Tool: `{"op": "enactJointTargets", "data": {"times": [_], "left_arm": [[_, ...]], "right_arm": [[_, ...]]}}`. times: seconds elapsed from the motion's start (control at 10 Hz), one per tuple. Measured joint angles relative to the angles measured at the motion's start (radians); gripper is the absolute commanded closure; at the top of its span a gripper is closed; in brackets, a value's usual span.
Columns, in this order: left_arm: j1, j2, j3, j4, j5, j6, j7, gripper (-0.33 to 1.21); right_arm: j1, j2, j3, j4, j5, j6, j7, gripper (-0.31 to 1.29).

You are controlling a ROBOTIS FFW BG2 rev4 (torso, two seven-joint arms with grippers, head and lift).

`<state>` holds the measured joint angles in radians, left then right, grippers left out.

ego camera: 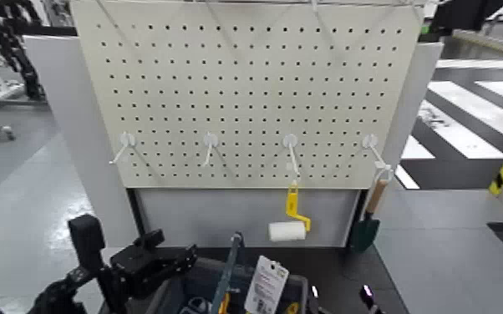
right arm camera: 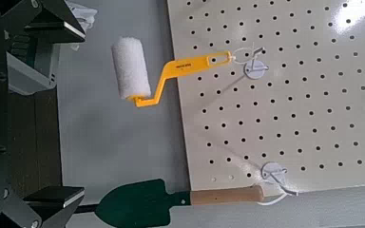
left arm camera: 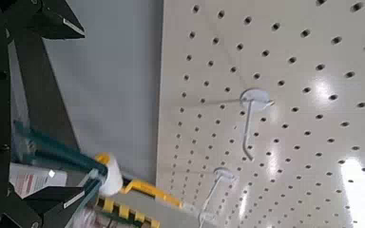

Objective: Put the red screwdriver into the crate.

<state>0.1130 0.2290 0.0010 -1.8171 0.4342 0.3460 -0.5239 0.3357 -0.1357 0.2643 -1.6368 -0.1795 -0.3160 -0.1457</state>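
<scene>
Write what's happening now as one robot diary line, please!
left gripper open, by crate | right gripper open, facing paint roller and trowel | red screwdriver not seen

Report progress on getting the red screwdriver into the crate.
Done: unconfirmed. No red screwdriver shows on the pegboard or elsewhere, and the crate interior is mostly out of view. In hand: nothing; the left gripper is open by the crate's rim, the right gripper open, facing the paint roller. Left: confirm the drop.

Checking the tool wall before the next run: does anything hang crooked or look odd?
Nothing stands out. The paint roller and green trowel hang straight from their hooks on the pegboard; the two other hooks are bare. The crate sits below.
</scene>
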Motion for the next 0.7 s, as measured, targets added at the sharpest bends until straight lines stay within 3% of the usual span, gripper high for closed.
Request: {"op": "enactJointTargets", "data": {"times": [0.2,0.4,0.7], "left_arm": [[0.089,-0.022,-0.013,-0.021,-0.006,-0.163,0.176,0.12],[0.148,-0.046,-0.013,-0.022,-0.021,-0.261,0.249,0.11],[0.215,-0.087,-0.024,-0.045,-0.151,-0.364,0.343,0.11]], "right_arm": [[0.003,0.001,-0.003,-0.002,0.0,0.001,0.0,0.16],[0.005,0.003,-0.005,-0.003,0.0,0.001,0.0,0.16],[0.013,0.007,-0.013,-0.01,0.008,-0.006,0.003,0.16]]}}
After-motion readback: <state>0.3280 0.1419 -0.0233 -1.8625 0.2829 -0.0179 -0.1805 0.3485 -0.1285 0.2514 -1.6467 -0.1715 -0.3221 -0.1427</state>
